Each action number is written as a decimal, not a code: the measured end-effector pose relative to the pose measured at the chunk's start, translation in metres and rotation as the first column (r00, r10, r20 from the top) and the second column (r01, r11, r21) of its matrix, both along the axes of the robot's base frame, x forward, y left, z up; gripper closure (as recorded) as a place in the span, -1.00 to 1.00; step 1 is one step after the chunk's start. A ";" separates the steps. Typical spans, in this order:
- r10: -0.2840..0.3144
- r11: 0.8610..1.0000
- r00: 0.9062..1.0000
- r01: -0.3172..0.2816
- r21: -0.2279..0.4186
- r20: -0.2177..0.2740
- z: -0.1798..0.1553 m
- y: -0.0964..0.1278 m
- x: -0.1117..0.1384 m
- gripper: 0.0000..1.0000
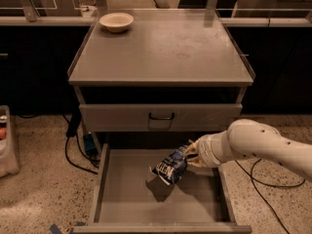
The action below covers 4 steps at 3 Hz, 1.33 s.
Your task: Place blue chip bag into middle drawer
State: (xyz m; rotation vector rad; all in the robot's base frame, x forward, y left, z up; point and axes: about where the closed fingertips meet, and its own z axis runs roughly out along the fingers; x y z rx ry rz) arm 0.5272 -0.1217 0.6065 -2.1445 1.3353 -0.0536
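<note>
the gripper hangs over the right side of the open middle drawer — its jaws clamped on the blue chip bag, held tilted above the drawer floor, shadow beneath

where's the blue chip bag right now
In the camera view, the blue chip bag hangs from the tool over the open middle drawer, near its centre.

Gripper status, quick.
Gripper: jaws closed on the blue chip bag, held above the open middle drawer.
</note>
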 end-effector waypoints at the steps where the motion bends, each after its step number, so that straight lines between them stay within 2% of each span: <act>1: -0.012 1.000 1.000 0.013 0.027 -0.028 -0.047 0.001 -0.004 1.00; 3: -0.006 0.995 0.996 0.014 0.103 -0.085 -0.174 0.025 0.002 1.00; 4: -0.003 0.992 0.994 0.016 0.122 -0.108 -0.207 0.037 0.006 1.00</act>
